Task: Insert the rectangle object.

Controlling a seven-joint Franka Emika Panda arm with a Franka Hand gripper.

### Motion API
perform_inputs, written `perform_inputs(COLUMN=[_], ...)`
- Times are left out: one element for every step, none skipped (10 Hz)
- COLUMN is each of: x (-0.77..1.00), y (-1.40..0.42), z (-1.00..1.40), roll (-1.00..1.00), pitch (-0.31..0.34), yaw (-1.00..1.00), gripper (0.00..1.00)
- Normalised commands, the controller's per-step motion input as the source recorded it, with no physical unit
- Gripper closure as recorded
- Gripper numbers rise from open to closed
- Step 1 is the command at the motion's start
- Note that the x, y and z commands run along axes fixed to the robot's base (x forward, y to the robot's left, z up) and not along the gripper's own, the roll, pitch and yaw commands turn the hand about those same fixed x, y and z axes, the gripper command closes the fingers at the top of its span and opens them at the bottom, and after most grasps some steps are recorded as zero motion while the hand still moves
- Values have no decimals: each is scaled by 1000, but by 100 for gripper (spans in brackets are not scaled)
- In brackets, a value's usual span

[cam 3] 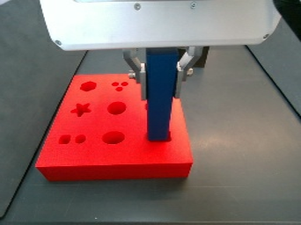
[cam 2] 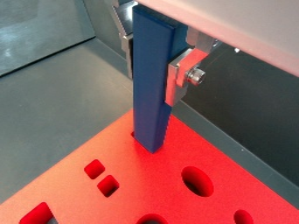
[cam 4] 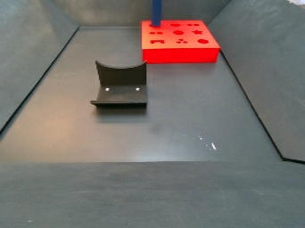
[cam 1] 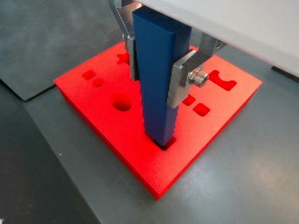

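My gripper (cam 1: 159, 79) is shut on the rectangle object (cam 1: 159, 83), a tall blue bar held upright; both also show in a side view, the gripper (cam 3: 163, 68) on the bar (cam 3: 159, 101). The silver fingers (cam 2: 176, 77) clamp its upper part. The bar's lower end (cam 2: 149, 142) meets the top of the red block (cam 3: 118, 154) near one edge and seems to sit a little way into a slot there. The block has several shaped holes. In the far side view the block (cam 4: 181, 44) is at the back, with the bar (cam 4: 155, 11) standing on it.
A dark grey curved holder (cam 4: 119, 85) stands on the dark floor, well in front of the red block. Sloping dark walls (cam 4: 36, 80) bound the floor on both sides.
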Motion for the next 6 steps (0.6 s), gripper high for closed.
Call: perform_inputs(x=[306,257,111,0,0,0], y=[-57,-51,-9,0,6,14], z=[-174,-137,-160,-394,-717,-806], roll=[37,29,30,39,60,186], pitch=[20,16,0,-6,-97,-124], yaw=[0,0,0,0,-40,-146], gripper=[100,100,100,100,100,100])
